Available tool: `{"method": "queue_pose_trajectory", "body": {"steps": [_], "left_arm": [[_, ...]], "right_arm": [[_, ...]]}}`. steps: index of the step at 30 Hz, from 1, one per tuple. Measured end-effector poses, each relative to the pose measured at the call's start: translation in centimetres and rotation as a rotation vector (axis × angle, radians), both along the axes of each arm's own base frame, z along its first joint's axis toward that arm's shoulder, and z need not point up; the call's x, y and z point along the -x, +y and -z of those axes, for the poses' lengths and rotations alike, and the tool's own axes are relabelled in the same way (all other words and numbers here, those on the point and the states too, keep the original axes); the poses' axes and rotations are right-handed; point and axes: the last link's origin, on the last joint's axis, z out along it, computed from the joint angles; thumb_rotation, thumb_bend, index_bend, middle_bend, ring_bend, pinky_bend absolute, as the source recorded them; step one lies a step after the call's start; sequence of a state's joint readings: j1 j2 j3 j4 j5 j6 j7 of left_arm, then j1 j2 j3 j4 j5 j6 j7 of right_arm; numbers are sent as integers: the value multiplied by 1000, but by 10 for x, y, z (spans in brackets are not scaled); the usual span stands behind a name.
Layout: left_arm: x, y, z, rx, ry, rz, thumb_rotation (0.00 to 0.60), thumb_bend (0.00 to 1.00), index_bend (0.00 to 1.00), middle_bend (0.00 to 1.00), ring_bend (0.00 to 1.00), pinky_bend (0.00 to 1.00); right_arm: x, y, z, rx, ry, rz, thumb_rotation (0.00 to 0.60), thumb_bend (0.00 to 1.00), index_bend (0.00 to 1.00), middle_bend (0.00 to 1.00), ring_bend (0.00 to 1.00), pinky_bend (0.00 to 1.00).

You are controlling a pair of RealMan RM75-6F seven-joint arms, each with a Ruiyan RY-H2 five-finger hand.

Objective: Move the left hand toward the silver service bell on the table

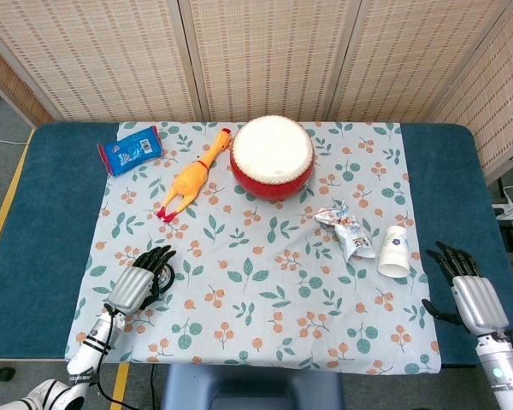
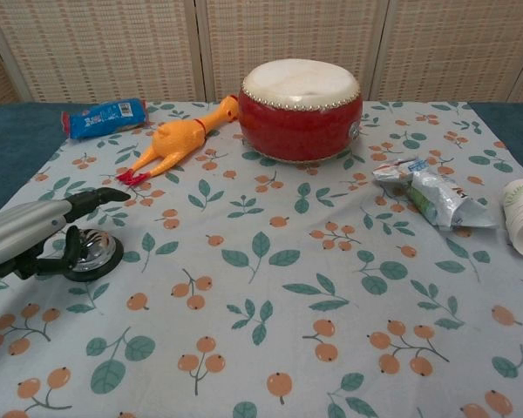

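The silver service bell (image 2: 94, 250) on its black base stands near the front left of the floral cloth. My left hand (image 1: 139, 283) hovers right over it with fingers stretched forward and apart, holding nothing; in the head view the hand hides nearly all of the bell. From the chest view the left hand (image 2: 37, 232) is flat above the bell, its thumb curving down beside the dome. My right hand (image 1: 472, 292) rests open on the blue table at the front right, beside the cloth.
A red drum (image 1: 273, 156) stands at the back middle, a yellow rubber chicken (image 1: 191, 177) and a blue snack packet (image 1: 129, 149) to its left. A crumpled wrapper (image 1: 347, 229) and a tipped paper cup (image 1: 394, 250) lie on the right.
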State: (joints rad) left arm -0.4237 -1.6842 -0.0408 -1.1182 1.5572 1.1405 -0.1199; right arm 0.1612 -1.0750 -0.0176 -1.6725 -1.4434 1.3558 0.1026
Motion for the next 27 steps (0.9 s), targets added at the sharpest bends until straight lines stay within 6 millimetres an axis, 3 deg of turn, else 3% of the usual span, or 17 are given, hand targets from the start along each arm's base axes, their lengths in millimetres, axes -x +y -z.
{"method": "queue_pose_trajectory", "body": {"steps": [7, 14, 20, 24, 27], "left_arm": [[12, -6, 21, 35, 5, -50, 600, 969, 0, 0, 0, 125], [12, -4, 18, 8, -1, -41, 600, 969, 0, 0, 0, 123], [-8, -4, -12, -77, -34, 60, 600, 969, 0, 0, 0, 124], [-16, -17, -44, -106, -7, 130, 600, 968, 0, 0, 0, 138], [-10, -33, -66, -98, 48, 143, 600, 964, 1, 0, 0, 153]], "right_arm": [[0, -1, 1, -12, -9, 5, 600, 181, 128, 0, 0, 0], [0, 0, 1, -21, -14, 8, 600, 181, 128, 0, 0, 0], [0, 0, 0, -24, -19, 11, 600, 181, 135, 0, 0, 0], [0, -1, 1, -30, -16, 11, 600, 181, 136, 0, 0, 0], [0, 0, 1, -33, -17, 8, 600, 181, 136, 0, 0, 0]]}}
